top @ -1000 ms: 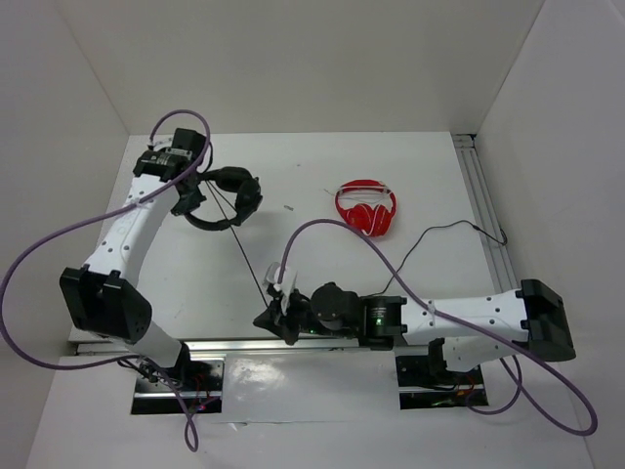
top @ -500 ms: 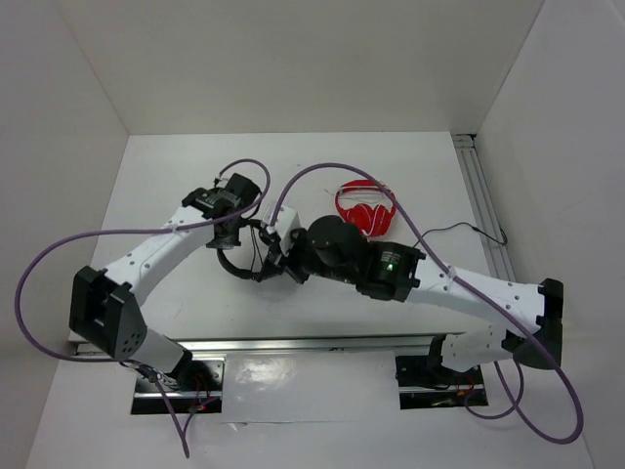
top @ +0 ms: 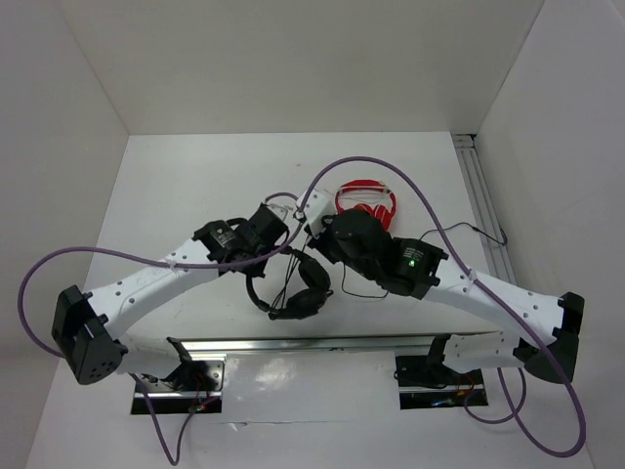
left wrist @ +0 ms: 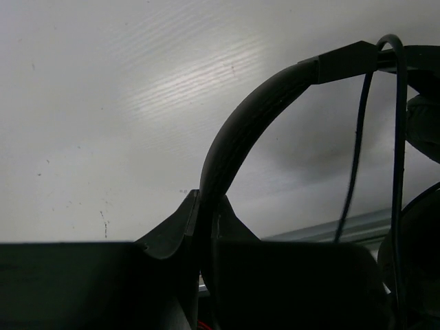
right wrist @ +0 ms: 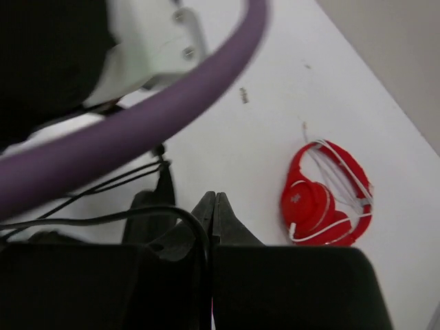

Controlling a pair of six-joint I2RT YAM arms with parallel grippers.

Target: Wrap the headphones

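Note:
The black headphones (top: 311, 278) hang just above the table's near centre. My left gripper (top: 276, 256) is shut on their thin headband (left wrist: 234, 137), which arches up and to the right from between the fingers in the left wrist view (left wrist: 206, 206). Two strands of the thin black cable (left wrist: 357, 137) hang across the headband. My right gripper (top: 314, 244) is right beside the left one, above the earcups. Its jaws are closed, with the black cable (right wrist: 196, 223) looping down between the fingers (right wrist: 214, 203).
The red headphones (top: 366, 203) lie on the table just behind my right wrist and also show in the right wrist view (right wrist: 323, 199). A thin black cable (top: 459, 227) trails toward the metal rail (top: 480, 195) on the right. Another rail (top: 312, 344) runs along the near edge.
My left arm has carried the headphones from the far left to the near centre. My right gripper has swung from the near edge up beside them, bringing the cable along.

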